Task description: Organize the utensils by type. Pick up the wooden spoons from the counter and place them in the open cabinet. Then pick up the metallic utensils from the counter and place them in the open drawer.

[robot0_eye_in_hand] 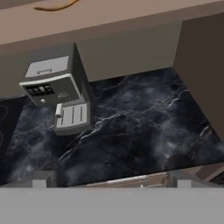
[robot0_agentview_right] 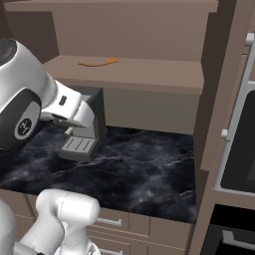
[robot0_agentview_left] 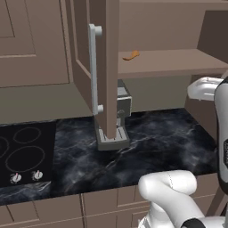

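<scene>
One orange-brown wooden spoon point(robot0_agentview_left: 131, 55) point(robot0_agentview_right: 97, 63) lies on the shelf of the open cabinet point(robot0_agentview_left: 178, 62), and its end peeks in at the top of the hand view point(robot0_eye_in_hand: 57, 5). The cabinet door point(robot0_agentview_left: 107, 67) stands swung out with its silver bar handle point(robot0_agentview_left: 94, 69). My gripper point(robot0_eye_in_hand: 111, 179) hangs open and empty above the black marbled counter point(robot0_eye_in_hand: 140, 127) point(robot0_agentview_left: 169, 138) point(robot0_agentview_right: 139, 169), its fingertips point(robot0_eye_in_hand: 41, 178) far apart. The robot's hand point(robot0_agentview_right: 72, 107) is in front of the coffee machine. The metallic utensils are out of view.
A grey coffee machine point(robot0_eye_in_hand: 57, 96) point(robot0_agentview_left: 116, 122) point(robot0_agentview_right: 87, 132) stands on the counter under the shelf, partly behind the open door. A black cooktop point(robot0_agentview_left: 24, 153) lies at the left. A tall unit with an oven point(robot0_agentview_right: 239, 144) walls the counter's right end.
</scene>
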Motion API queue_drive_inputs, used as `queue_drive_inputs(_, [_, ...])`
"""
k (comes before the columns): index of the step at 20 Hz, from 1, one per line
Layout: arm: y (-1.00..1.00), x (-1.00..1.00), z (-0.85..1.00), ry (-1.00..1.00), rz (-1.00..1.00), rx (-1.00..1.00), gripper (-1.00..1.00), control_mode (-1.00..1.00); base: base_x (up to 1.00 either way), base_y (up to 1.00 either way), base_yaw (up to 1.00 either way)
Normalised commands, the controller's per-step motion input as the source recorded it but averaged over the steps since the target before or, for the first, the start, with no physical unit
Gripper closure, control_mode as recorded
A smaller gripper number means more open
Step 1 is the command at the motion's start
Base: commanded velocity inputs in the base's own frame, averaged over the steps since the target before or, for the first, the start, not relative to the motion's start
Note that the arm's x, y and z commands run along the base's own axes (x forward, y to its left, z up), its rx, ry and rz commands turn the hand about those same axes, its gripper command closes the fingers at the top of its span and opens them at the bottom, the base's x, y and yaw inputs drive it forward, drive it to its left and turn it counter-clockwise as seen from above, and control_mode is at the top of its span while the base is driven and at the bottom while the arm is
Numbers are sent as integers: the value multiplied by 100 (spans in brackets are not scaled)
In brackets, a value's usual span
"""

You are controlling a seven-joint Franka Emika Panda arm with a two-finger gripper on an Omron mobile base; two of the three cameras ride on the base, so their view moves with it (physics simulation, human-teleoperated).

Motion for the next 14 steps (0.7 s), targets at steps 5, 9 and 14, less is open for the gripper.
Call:
queue_drive_inputs(5, [1,-7,-26,15,-1,0,-100,-100,0,0,0])
queue_drive_inputs(9, [7,-13,-34,5,0,0,-100,-100,0,0,0])
queue_drive_inputs(14, [10,-23,-30,0,0,0,-100,-100,0,0,0])
